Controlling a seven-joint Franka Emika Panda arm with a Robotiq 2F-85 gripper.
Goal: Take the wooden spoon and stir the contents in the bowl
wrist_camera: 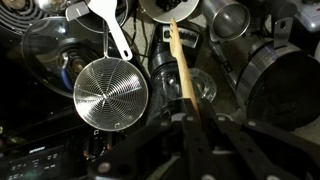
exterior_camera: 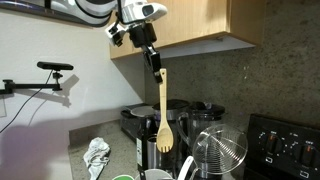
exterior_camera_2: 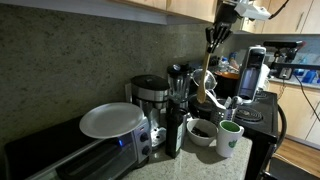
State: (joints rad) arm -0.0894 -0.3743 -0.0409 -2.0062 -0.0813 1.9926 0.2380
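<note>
My gripper (exterior_camera: 157, 70) is shut on the top of the wooden spoon's handle and holds the spoon (exterior_camera: 164, 120) hanging straight down, head lowest, high above the counter. In an exterior view the spoon (exterior_camera_2: 209, 55) hangs above a white bowl (exterior_camera_2: 203, 131) with dark contents; the head is well above the bowl. In the wrist view the pale handle (wrist_camera: 180, 62) runs from between my fingers (wrist_camera: 192, 125) toward a white bowl (wrist_camera: 168, 10) at the top edge.
A wire-mesh strainer (wrist_camera: 110, 92) with a thin metal handle lies beside the spoon's path. A coffee maker (exterior_camera_2: 151, 100), a blender (exterior_camera_2: 180, 85), a white plate (exterior_camera_2: 112, 120) on a toaster oven, a green-and-white cup (exterior_camera_2: 229, 137) and wooden cabinets overhead (exterior_camera: 210, 25) stand close.
</note>
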